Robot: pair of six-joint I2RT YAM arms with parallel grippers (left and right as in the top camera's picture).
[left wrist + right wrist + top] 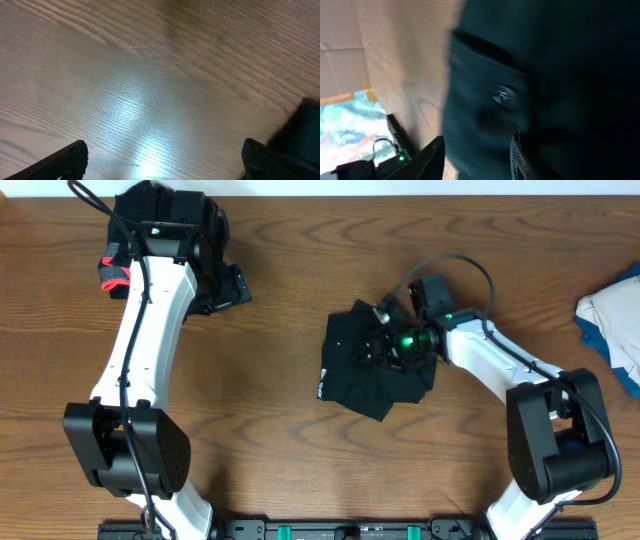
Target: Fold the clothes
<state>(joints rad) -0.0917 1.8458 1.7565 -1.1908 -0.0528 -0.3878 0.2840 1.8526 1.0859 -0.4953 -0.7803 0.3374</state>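
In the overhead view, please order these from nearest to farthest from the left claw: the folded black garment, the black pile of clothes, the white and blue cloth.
1. The black pile of clothes, top left corner, right beside the left claw.
2. The folded black garment, at the table's centre.
3. The white and blue cloth, at the far right edge.
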